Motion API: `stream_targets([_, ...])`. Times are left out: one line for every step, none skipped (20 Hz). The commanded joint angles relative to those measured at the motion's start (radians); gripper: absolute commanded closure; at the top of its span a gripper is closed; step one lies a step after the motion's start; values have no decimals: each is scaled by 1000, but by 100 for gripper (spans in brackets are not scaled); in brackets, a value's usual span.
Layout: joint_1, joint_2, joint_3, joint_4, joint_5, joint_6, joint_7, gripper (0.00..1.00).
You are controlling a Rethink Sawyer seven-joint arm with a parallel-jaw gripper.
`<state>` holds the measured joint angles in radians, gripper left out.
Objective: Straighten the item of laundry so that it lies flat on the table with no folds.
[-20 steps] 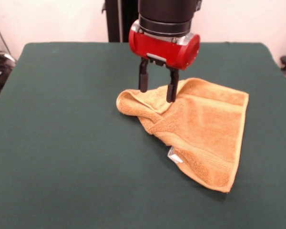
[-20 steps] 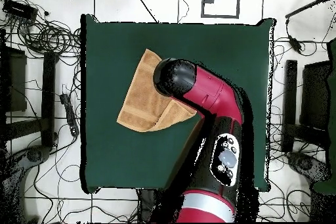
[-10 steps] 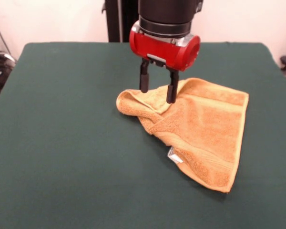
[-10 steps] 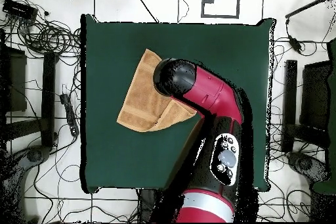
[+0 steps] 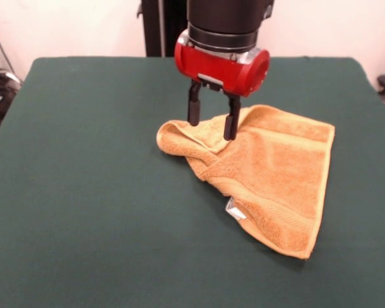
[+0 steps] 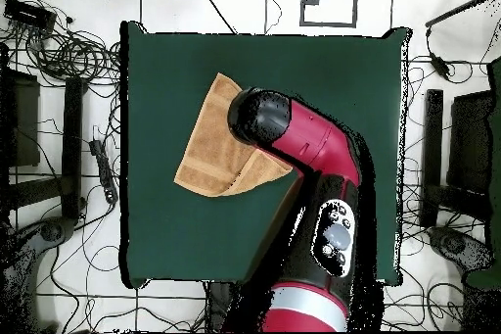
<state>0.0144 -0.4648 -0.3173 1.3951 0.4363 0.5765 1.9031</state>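
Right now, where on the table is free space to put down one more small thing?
The table is bare on the whole picture-left side in the front view, and along the near edge below the towel. It is crowded only at the towel's folded corner, where the open end effector hangs.

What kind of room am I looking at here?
Most likely a robotics lab: a red arm works over a green table holding only a towel, with cables strewn across the tiled floor around it.
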Motion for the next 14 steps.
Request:
stream_targets([21, 107, 73, 139, 30, -73, 280, 0])
stream_targets([20, 107, 77, 145, 31, -81, 279, 0])
stream_targets([20, 108, 77, 147, 30, -84, 277, 0])
stream_targets([21, 110, 79, 150, 30, -90, 277, 0])
stream_targets([21, 111, 81, 153, 31, -94, 276, 0])
stream_targets([20, 111, 84, 156, 33, -97, 275, 0])
stream_targets([19, 111, 87, 158, 33, -99, 272, 0])
stream_targets([18, 112, 89, 160, 32, -104, 269, 0])
stream_targets([16, 114, 93, 165, 34, -113, 268, 0])
stream_targets([15, 116, 95, 165, 34, -118, 265, 0])
stream_targets([16, 120, 96, 166, 33, -125, 265, 0])
stream_targets([18, 123, 95, 164, 34, -124, 267, 0])
stream_targets([20, 126, 93, 161, 37, -121, 271, 0])
stream_targets([21, 126, 94, 162, 42, -120, 276, 0])
